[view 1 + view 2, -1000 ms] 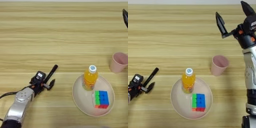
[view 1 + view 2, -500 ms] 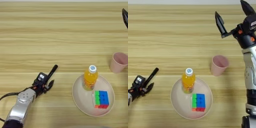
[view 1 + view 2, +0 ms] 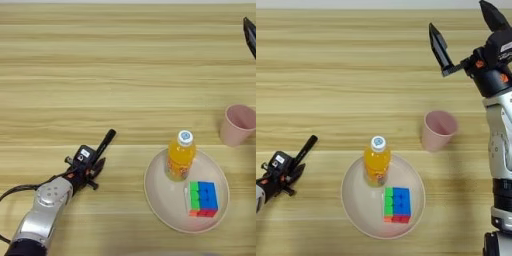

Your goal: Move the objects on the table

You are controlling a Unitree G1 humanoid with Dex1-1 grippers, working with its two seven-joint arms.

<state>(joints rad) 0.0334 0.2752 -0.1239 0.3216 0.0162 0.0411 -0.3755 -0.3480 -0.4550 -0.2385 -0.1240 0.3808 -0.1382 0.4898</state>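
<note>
1. Pale wooden planks with grain running sideways make up the broad bench (image 3: 100, 65), which fills both views.
2. Near its front edge sits a round pale pink plastic plate (image 3: 358, 202). A small orange-drink bottle with a white cap (image 3: 376, 161) stands upright on the plate's back part, and a multicoloured puzzle cube (image 3: 396, 204) lies just beside the bottle, towards the front right.
3. A pale pink plastic cup (image 3: 438, 130) stands upright and empty on the bench, off the plate, near its back right.
4. The left claw (image 3: 97, 155) is low at the front left, well apart from the plate. A long black marker pen points up and to the right, gripped in its fingers.
5. The right claw (image 3: 466, 35) hangs at the back right, above and behind the cup, its two black fingers spread wide and holding nothing.
6. My reading: the marker pen is in the left claw's grip. The spread right claw looks best placed for the cup; it would need to come down around the rim and close gently, since an empty cup tips easily.
</note>
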